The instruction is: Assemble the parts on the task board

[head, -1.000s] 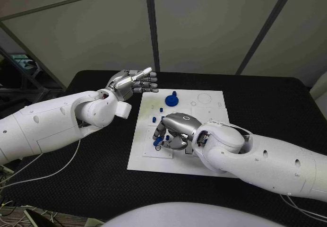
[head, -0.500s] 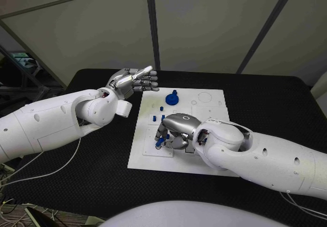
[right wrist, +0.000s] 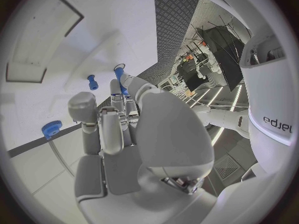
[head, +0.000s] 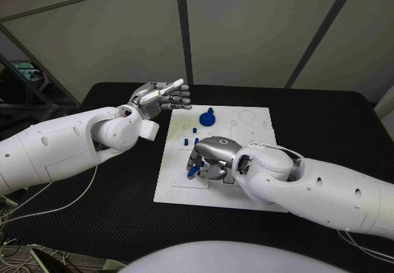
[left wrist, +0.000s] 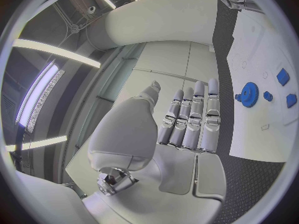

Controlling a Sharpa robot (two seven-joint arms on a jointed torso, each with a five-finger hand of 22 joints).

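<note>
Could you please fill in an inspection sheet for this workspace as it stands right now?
Surface: black table, white task board in its middle.
Job's things: blue gear at the board's far end; small blue parts nearer the middle.
Clutter: nothing seen.
Hands: left hand raised off the board's far left corner, holding nothing; right hand down on the board, pinching a blue peg.
Cables: white cable on the table under the left arm.
Surroundings: grey partition panels behind.

Head camera looks down; both wrist cameras share the task board [head: 246, 133].
</note>
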